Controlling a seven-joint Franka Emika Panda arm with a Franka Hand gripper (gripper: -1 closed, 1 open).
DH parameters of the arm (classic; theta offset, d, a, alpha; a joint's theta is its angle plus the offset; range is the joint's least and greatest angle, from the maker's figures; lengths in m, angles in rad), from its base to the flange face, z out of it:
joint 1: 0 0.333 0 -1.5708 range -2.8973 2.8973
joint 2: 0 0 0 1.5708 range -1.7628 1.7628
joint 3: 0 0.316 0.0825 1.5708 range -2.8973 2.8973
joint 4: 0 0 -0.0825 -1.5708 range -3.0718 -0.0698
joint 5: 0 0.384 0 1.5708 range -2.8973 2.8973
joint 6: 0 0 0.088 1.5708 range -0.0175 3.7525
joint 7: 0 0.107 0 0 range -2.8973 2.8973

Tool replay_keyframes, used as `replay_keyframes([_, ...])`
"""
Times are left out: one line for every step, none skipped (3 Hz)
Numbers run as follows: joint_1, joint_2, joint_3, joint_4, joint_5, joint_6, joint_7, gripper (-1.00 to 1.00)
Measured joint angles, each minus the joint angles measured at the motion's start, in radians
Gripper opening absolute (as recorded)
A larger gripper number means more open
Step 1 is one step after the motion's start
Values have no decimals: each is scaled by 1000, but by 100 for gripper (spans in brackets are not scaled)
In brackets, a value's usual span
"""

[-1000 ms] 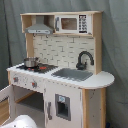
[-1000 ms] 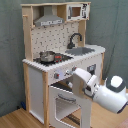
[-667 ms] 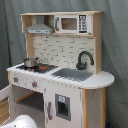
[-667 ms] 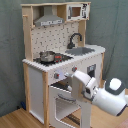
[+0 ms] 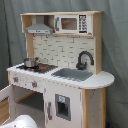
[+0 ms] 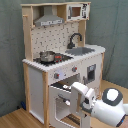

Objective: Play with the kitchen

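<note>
You are facing the kitchen, a tall white and light-wood unit standing on the wood floor against a grey curtain. Your gripper is sitting at the open oven door; it is released. The door probably swings lightly on stiff hinges, so take it by its top edge. Open room lies towards the second exterior view's right.

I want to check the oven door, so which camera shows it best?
The second exterior view. There the oven door hangs open at the front of the kitchen, with the gripper right beside it. The first exterior view shows only a white panel edge at its lower left, likely that door.
</note>
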Motion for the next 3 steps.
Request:
replay_keyframes([-1, 0, 22, 10, 108, -12, 9, 100])
replay_keyframes([-6, 0, 44, 8, 214, -33, 9, 100])
replay_keyframes([-14, 1, 84, 4, 295, -87, 9, 100])
